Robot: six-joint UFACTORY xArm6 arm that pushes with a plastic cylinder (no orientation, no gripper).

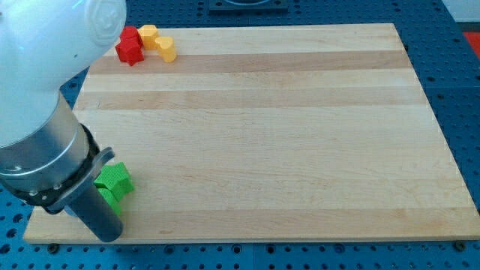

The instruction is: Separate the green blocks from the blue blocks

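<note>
Two green blocks lie at the board's lower left: a green star-like block (116, 179) and a second green block (109, 198) just below it, partly hidden behind the arm. A blue block is partly in sight just left of the dark rod. The dark rod (97, 214) comes down right beside the green blocks on their left; my tip (109, 237) is at the rod's lower end, near the board's bottom edge, just below the lower green block.
Two red blocks (130, 45) and two yellow blocks (158, 42) cluster at the board's top left corner. The arm's white and grey body (45, 112) covers the view's left. The wooden board (300, 135) lies on a blue perforated surface.
</note>
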